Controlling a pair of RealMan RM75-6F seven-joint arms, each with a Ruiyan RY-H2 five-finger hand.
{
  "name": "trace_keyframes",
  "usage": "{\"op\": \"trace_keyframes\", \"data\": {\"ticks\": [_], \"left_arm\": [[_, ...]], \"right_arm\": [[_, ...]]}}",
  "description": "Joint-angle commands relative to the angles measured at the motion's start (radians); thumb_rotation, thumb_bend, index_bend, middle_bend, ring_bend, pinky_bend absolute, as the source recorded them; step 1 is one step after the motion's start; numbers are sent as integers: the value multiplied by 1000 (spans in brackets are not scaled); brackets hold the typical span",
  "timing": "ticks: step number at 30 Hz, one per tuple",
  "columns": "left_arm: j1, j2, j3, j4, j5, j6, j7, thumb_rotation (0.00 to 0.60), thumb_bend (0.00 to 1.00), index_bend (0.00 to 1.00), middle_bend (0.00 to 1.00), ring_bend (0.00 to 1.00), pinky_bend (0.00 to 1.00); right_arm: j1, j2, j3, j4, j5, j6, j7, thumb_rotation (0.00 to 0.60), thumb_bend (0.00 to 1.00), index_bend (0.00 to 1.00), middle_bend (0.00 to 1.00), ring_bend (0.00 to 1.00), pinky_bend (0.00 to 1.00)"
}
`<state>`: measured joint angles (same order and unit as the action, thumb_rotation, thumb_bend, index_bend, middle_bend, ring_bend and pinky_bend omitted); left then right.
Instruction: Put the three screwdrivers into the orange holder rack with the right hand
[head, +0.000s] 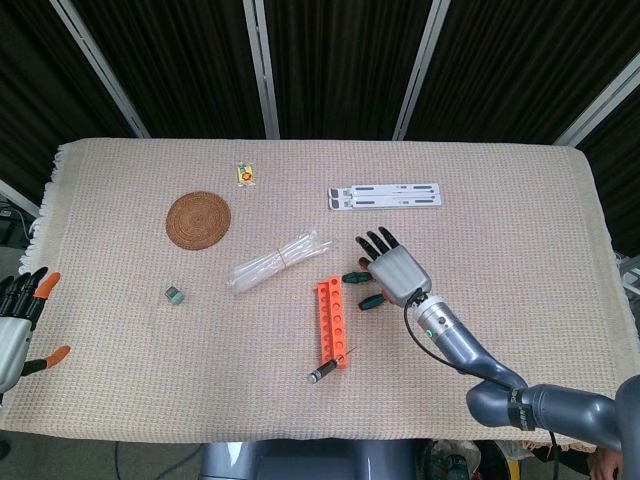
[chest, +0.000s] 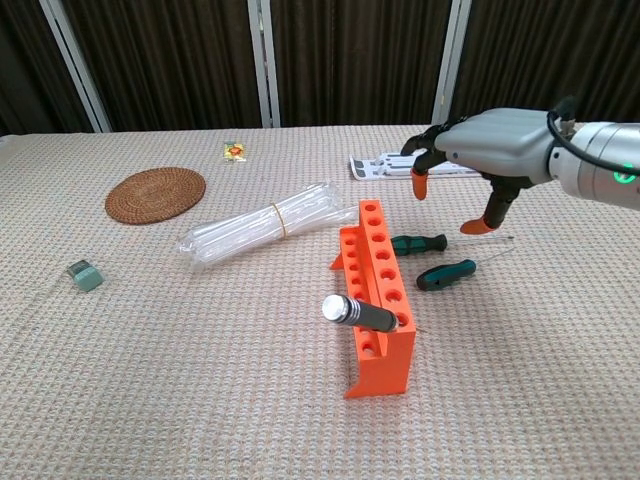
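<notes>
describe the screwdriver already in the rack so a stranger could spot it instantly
Find the orange holder rack mid-table. At its near end, a screwdriver sits slanted in a slot. Unlike the two green-handled screwdrivers lying flat beside the rack, its handle is black with a silver cap.

The head view looks steeply down from high at the near edge, taking in the whole counter (head: 520, 200). The chest view sits low and close, facing far across it. Both share the orange holder rack (head: 332, 324) (chest: 380, 300) mid-scene.
</notes>
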<state>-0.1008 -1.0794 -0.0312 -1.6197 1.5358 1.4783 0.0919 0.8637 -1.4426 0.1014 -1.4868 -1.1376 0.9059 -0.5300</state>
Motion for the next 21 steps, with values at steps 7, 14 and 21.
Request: {"op": "trace_keyframes", "data": {"ticks": [7, 14, 21], "left_arm": [[-8, -8, -3, 17, -7, -11, -12, 600, 62, 0, 0, 0, 0], [-12, -13, -3, 29, -12, -18, -23, 600, 60, 0, 0, 0, 0], [-14, -14, -2, 30, -11, -18, -27, 600, 62, 0, 0, 0, 0]], "right_arm": [[28, -61, -37, 6, 99, 21, -248, 600, 215, 360, 44, 0, 0], [39, -75, -51, -12, 177, 13, -334, 600, 212, 392, 44, 0, 0], [47, -81, -61, -31, 222, 12, -372, 600, 210, 403, 44, 0, 0]]}}
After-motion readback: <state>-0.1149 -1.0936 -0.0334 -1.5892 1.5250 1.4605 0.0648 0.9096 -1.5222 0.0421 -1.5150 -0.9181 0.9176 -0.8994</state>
